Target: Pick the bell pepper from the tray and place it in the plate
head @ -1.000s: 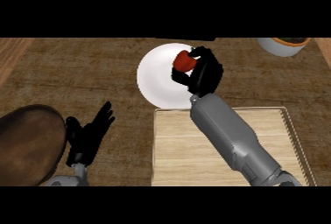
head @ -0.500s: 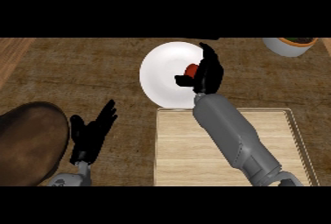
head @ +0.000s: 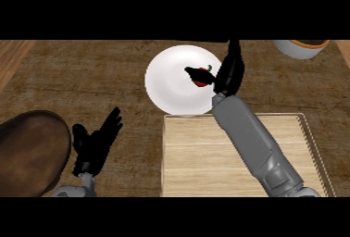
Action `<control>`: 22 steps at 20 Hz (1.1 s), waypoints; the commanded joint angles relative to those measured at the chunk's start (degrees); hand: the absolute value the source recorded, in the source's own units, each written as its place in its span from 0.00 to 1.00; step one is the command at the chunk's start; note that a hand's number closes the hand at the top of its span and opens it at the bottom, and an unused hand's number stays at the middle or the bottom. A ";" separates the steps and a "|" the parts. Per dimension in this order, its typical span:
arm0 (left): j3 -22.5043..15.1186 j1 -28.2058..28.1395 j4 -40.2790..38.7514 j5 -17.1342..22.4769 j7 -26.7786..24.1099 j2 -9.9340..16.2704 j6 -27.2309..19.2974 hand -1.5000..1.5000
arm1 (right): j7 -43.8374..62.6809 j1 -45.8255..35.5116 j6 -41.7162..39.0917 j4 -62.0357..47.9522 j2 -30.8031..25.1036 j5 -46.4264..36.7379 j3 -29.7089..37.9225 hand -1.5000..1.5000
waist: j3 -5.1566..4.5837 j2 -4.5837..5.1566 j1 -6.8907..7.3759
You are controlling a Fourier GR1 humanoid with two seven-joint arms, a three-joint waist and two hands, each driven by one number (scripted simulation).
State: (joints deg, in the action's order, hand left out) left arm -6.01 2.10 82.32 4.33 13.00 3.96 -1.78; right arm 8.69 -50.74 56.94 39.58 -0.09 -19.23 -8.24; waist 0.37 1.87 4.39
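A red bell pepper point(head: 201, 83) lies on the white plate point(head: 171, 78), near the plate's right side. My right hand point(head: 229, 69) is just right of it with fingers straightened upward and the thumb pointing at the pepper; the hand is open. The wooden tray point(head: 205, 162) sits below the plate, with my right forearm crossing over it. My left hand point(head: 96, 143) rests open at the lower left, fingers up.
A dark brown round dish point(head: 31, 152) sits at the left edge beside my left hand. A white bowl with brown contents point(head: 304, 46) stands at the top right. The counter is brown wood grain.
My right hand has uncurled from the pepper and its fingers now point up. The pepper lies on the plate. The left hand has barely moved.
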 commanded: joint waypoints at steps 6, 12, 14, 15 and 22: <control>3.50 -1.44 -2.53 1.04 -1.36 2.11 0.60 0.50 | -22.27 8.06 -19.80 4.11 0.09 18.00 8.80 0.00 | -0.28 -1.32 -3.18; 5.37 -2.55 -0.72 2.90 -0.40 3.16 1.92 0.50 | -29.56 17.97 -28.15 5.05 -0.98 19.06 6.03 0.00 | -0.36 -1.82 -4.22; 1.70 -4.95 5.26 0.04 3.49 0.72 -1.63 0.50 | -26.60 21.62 -29.45 11.13 -0.77 17.86 2.93 0.00 | -0.36 -2.06 -4.40; 2.77 -4.28 0.43 0.56 0.33 1.23 0.21 0.50 | -27.89 25.13 -29.39 12.63 -2.16 16.99 2.41 0.00 | -0.38 -2.01 -4.64; 2.36 -4.45 2.17 -0.30 0.47 0.21 -0.16 0.50 | -20.16 34.92 -27.87 23.85 -3.83 9.77 -3.78 0.00 | -0.38 -2.00 -4.47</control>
State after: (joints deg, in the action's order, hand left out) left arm -2.60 -0.22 82.23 4.53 12.64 4.73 -2.00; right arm -13.81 -21.18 29.15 58.36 -2.89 -6.43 -9.50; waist 0.13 -0.19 -0.12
